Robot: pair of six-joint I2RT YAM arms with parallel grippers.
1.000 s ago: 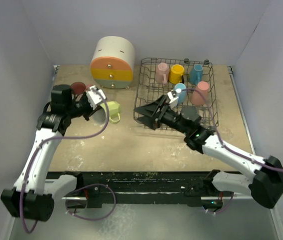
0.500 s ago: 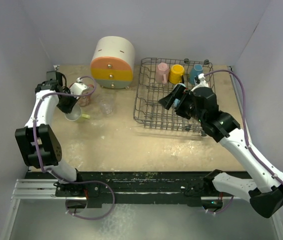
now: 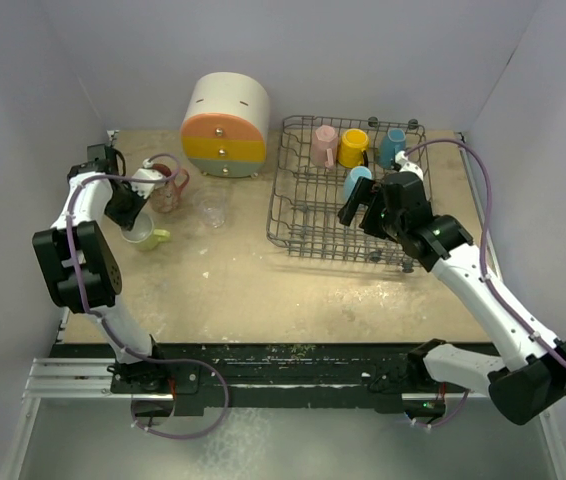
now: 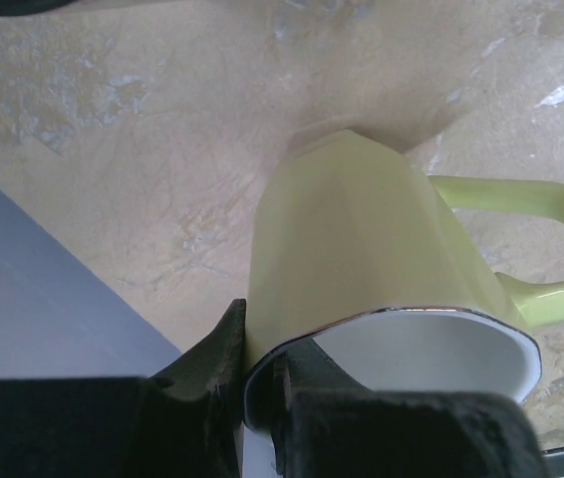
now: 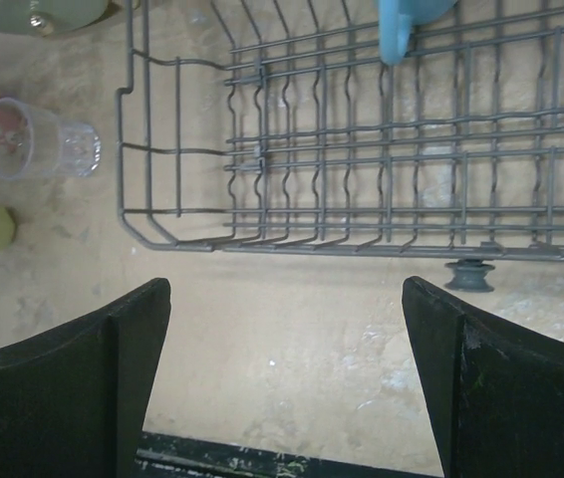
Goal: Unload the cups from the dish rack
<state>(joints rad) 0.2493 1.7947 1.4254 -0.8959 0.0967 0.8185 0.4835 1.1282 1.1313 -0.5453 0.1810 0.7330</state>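
— Where is the left tool (image 4: 258, 370)?

— Pinching the rim of the pale green mug (image 4: 362, 249), one finger inside and one outside. The mug is at the far left of the tabletop (image 3: 263, 270), well apart from the dish rack (image 3: 285, 228).

— And the right tool (image 5: 284, 294)?

— Spread wide and holding nothing, hanging above the rack.

— Which cups are in the rack?

— A pink mug (image 3: 324, 145), a yellow mug (image 3: 353, 148) and a light blue mug (image 3: 393, 147) along its far side. A second light blue cup (image 3: 356, 182) is just beside the right tool.

— And outside it?

— A clear glass tumbler (image 3: 213, 212) and a reddish mug (image 3: 168, 190) (its pattern is too small to read) stand near the green one, in front of the cream cabinet (image 3: 225, 125).
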